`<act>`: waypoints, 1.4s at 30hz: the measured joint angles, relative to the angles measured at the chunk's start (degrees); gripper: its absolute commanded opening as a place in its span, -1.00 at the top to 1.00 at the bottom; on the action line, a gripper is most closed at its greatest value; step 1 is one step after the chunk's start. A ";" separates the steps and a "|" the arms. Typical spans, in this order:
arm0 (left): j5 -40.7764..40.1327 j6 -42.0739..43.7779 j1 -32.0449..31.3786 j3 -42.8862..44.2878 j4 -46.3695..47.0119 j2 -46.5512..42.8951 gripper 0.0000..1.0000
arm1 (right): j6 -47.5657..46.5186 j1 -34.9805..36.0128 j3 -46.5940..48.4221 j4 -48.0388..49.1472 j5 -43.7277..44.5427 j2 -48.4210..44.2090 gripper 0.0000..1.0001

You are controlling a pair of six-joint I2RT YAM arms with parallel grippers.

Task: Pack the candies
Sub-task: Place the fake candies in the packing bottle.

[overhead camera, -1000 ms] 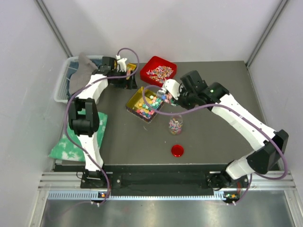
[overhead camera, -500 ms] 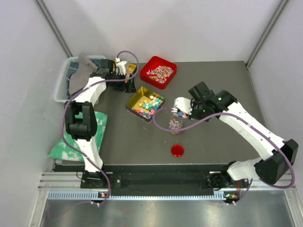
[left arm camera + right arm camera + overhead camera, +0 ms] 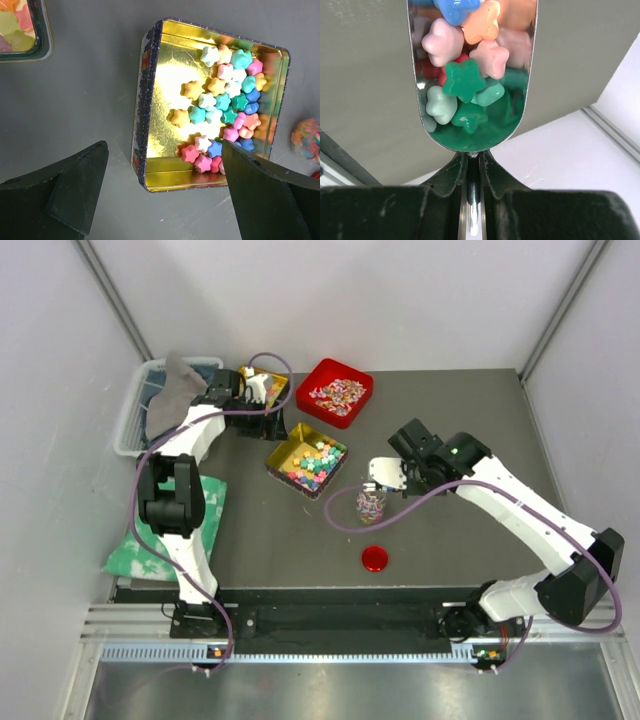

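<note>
In the right wrist view my right gripper (image 3: pixel 472 167) is shut on the handle of a metal scoop (image 3: pixel 517 107), which carries star-shaped candies (image 3: pixel 462 80) in green, pink, orange and blue. From the top view that gripper (image 3: pixel 383 476) hangs right beside the clear jar (image 3: pixel 370 504), which holds mixed candies. More star candies (image 3: pixel 227 100) lie in the gold tin (image 3: pixel 144 107), also seen in the top view (image 3: pixel 283 453). My left gripper (image 3: pixel 165 200) is open by the tin's back left edge, with nothing between its fingers (image 3: pixel 75 185).
A red tray (image 3: pixel 356 380) of pink-white sweets stands at the back. A second tin (image 3: pixel 44 35) of gummy bits sits back left. The red round lid (image 3: pixel 375 559) lies in front of the jar. A plastic bin (image 3: pixel 130 418) and a green cloth (image 3: pixel 160 535) lie at the left.
My right arm has carried the loaded scoop from the gold tin forward and right to the jar. The left gripper has shifted slightly toward the front and stayed open.
</note>
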 measured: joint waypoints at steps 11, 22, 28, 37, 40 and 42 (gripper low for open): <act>0.02 0.04 0.02 -1.55 -0.02 -0.02 -0.98 | -0.63 4.00 0.00 0.20 4.87 2.43 1.00; 0.11 0.04 0.02 -2.60 0.11 -0.87 -0.98 | -1.51 5.07 -0.57 0.44 8.00 2.45 1.00; 0.31 0.04 0.02 -2.86 0.11 -0.87 -0.98 | -2.03 5.11 -1.53 0.46 8.76 2.45 1.00; 0.44 0.04 0.02 -3.21 0.15 -0.87 -0.98 | -3.06 5.11 -1.53 0.68 10.12 2.58 1.00; 0.46 0.02 0.02 -3.30 0.22 -0.87 -0.98 | -3.52 5.25 -1.53 0.72 10.95 2.78 1.00; 0.46 0.02 0.02 -3.32 0.26 -0.87 -0.98 | -4.00 5.57 -1.53 0.72 11.52 2.95 1.00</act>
